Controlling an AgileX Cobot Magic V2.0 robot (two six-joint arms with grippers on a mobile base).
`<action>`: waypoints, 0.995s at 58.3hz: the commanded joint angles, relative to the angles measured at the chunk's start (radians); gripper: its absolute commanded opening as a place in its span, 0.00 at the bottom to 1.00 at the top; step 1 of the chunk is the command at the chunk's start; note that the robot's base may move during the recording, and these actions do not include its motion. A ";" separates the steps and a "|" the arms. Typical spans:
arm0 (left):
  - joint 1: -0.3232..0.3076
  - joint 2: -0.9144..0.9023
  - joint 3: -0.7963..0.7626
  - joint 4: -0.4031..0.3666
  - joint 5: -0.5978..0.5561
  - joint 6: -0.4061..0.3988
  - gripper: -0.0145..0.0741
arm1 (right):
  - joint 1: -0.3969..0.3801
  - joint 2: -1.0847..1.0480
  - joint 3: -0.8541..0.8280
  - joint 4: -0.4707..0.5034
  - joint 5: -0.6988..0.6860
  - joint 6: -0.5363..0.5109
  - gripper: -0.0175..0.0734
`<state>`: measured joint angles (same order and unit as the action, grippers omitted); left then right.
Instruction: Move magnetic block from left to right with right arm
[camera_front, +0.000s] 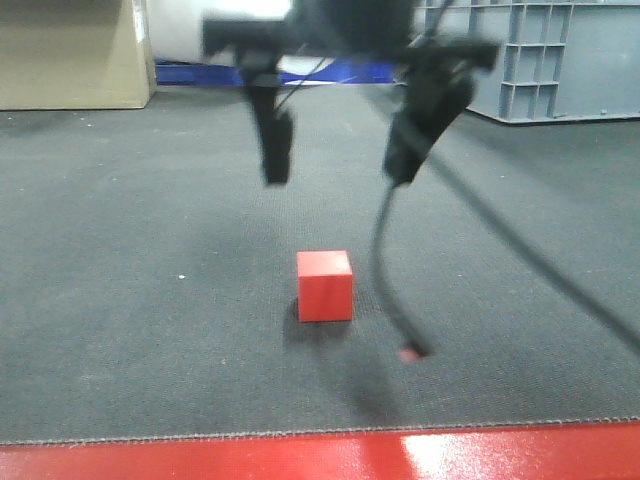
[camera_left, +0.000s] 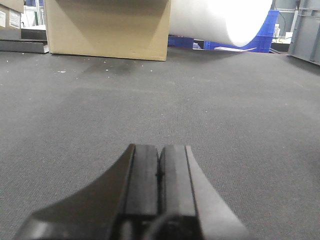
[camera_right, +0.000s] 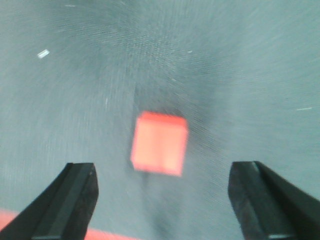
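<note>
the magnetic block (camera_front: 325, 286) sat on the dark grey mat (camera_front: 120, 250), near the middle of its width and closer to the front edge, where a red strip (camera_front: 300, 455) ran along the mat's border. it rested flat on one face, touching nothing else, with its shadow falling just in front of it.

the right gripper (camera_front: 340, 150) hung above the block, blurred in the front view, its two dark fingers (camera_front: 275, 140) pointing down and spread wide, well clear of the cube's top. in the right wrist view the block (camera_right: 160, 143) showed between the two finger tips (camera_right: 70, 202), with open mat on either side of it and no contact. a dark cable (camera_front: 385, 270) drooped from the arm toward the mat just right of the block.

the left gripper (camera_left: 159, 175) was held well above the bare mat, its two black pads pressed together with nothing between them.

along the mat's far edge stood a cardboard box (camera_left: 107, 27), a large white roll (camera_left: 220, 20), blue bins (camera_left: 262, 32) and a grey plastic crate (camera_front: 560, 60).
</note>
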<state>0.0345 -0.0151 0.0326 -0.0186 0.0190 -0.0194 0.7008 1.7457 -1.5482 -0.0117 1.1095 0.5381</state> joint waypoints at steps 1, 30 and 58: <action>0.000 -0.005 0.007 -0.003 -0.078 -0.002 0.03 | -0.025 -0.134 0.049 -0.022 -0.083 -0.062 0.89; 0.000 -0.005 0.007 -0.003 -0.078 -0.002 0.03 | -0.392 -0.656 0.615 -0.003 -0.357 -0.268 0.27; 0.000 -0.005 0.007 -0.003 -0.078 -0.002 0.03 | -0.653 -1.039 1.005 0.017 -0.930 -0.634 0.25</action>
<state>0.0345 -0.0151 0.0326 -0.0186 0.0190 -0.0194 0.0555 0.7615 -0.5684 0.0000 0.3497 -0.0585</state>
